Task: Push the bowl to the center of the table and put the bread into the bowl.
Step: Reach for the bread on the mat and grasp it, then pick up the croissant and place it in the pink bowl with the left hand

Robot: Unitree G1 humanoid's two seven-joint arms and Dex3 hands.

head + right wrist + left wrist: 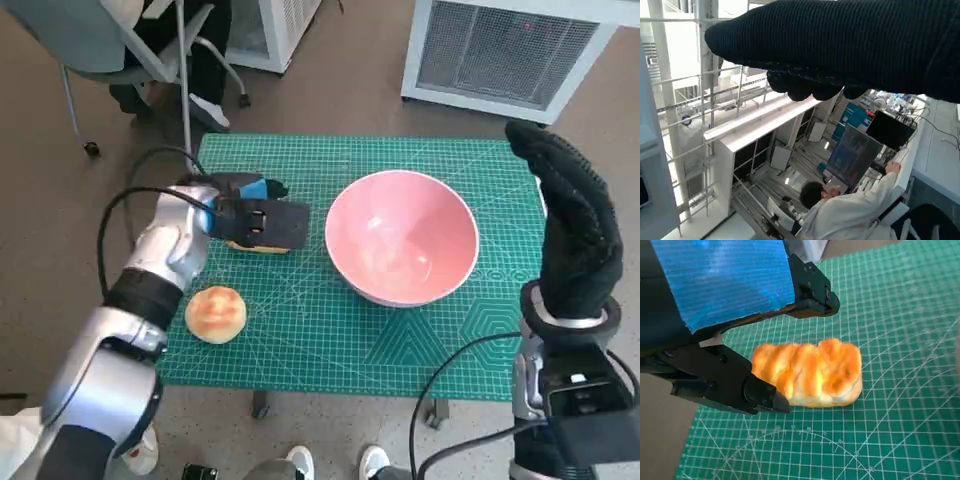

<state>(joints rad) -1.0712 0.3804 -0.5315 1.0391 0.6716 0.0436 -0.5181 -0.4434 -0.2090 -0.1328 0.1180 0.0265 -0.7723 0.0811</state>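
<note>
The pink bowl (402, 236) stands empty on the green cutting mat (300, 340), a little right of its middle. A striped golden bread loaf (810, 372) lies on the mat left of the bowl, mostly hidden in the head view by my left hand (255, 218). In the left wrist view that hand (720, 285) hovers over the loaf with its black fingers (760, 394) spread on either side, not clamped on it. My gloved right hand (572, 235) is raised upright just right of the bowl and holds nothing; the glove (840, 45) also shows in the right wrist view.
A round bun (215, 314) lies near the mat's front left. A white appliance (510, 50) stands beyond the table's far right. A chair and a person's legs (190, 60) are at the far left, shoes (335, 462) below the front edge. A person (850, 210) shows in the right wrist view.
</note>
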